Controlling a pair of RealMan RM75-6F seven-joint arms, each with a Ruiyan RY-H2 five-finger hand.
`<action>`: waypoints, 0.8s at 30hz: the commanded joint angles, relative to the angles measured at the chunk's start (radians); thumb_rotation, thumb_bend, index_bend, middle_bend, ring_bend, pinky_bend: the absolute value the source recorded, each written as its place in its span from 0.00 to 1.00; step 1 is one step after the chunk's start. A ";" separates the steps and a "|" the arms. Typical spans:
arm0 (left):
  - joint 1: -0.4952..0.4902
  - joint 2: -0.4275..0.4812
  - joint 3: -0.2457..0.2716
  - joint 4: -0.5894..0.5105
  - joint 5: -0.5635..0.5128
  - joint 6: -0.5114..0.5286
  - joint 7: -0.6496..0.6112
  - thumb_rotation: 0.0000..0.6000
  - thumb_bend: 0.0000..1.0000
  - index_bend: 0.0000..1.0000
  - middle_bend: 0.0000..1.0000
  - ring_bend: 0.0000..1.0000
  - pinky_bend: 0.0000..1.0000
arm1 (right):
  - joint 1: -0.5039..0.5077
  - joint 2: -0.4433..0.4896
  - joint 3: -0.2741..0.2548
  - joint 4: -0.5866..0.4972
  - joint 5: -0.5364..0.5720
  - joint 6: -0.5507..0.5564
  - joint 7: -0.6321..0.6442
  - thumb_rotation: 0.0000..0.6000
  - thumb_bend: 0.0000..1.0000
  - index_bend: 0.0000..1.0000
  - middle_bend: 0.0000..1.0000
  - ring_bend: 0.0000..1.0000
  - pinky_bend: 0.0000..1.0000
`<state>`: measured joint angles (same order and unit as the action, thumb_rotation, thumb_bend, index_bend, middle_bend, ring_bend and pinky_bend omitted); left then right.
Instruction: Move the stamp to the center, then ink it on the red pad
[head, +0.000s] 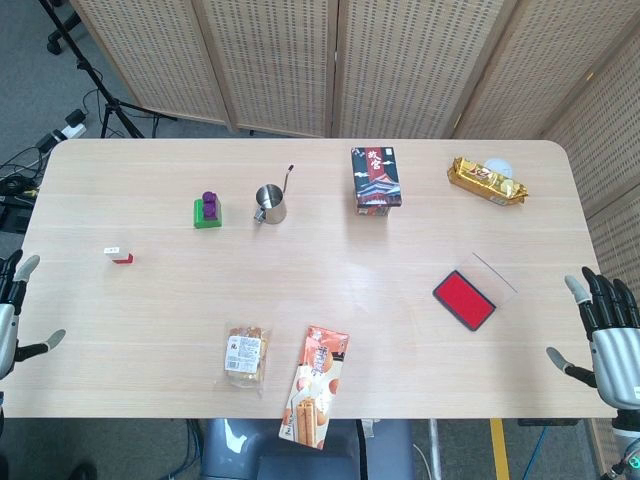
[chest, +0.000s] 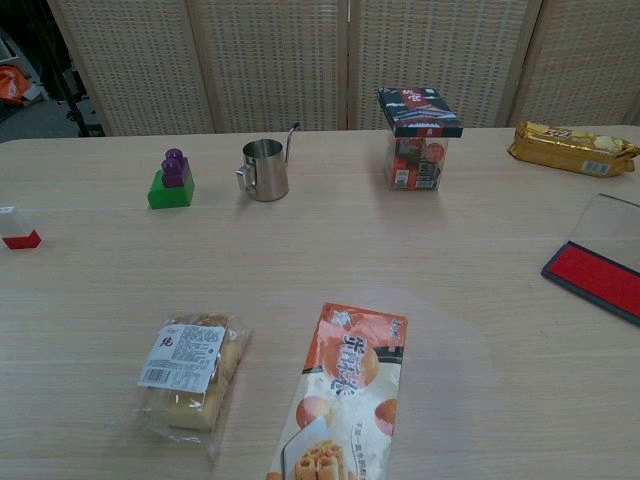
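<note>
The stamp (head: 119, 255) is a small block with a clear top and a red base, standing on the left part of the table; the chest view shows the stamp (chest: 18, 228) at its far left edge. The red ink pad (head: 465, 299) lies open on the right side, its clear lid behind it, and the same pad (chest: 598, 278) is cut off by the chest view's right edge. My left hand (head: 12, 310) hangs off the table's left edge, fingers spread, holding nothing. My right hand (head: 608, 330) is off the right edge, also spread and empty.
A purple piece on a green block (head: 208, 211), a steel cup (head: 270, 204), a dark snack box (head: 376, 178) and a gold packet (head: 486, 179) line the far half. A wrapped bread (head: 245, 351) and an orange snack bag (head: 315, 385) lie near the front edge.
</note>
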<state>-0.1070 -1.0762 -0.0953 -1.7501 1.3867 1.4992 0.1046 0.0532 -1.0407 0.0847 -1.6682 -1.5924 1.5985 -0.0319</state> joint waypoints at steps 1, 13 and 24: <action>0.000 0.002 0.002 -0.002 0.002 -0.004 -0.004 1.00 0.00 0.00 0.00 0.00 0.00 | -0.001 0.002 -0.001 -0.003 0.002 -0.001 0.001 1.00 0.00 0.00 0.00 0.00 0.00; -0.020 0.024 0.001 -0.004 -0.025 -0.072 -0.049 1.00 0.00 0.00 0.00 0.00 0.00 | 0.003 0.012 -0.002 -0.016 0.015 -0.021 0.030 1.00 0.00 0.00 0.00 0.00 0.00; -0.159 0.007 -0.096 0.115 -0.216 -0.307 -0.088 1.00 0.04 0.00 0.00 0.00 0.00 | 0.013 0.018 0.001 -0.017 0.037 -0.049 0.054 1.00 0.00 0.00 0.00 0.00 0.00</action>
<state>-0.2126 -1.0565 -0.1536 -1.6888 1.2297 1.2669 0.0302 0.0649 -1.0228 0.0851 -1.6849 -1.5569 1.5511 0.0208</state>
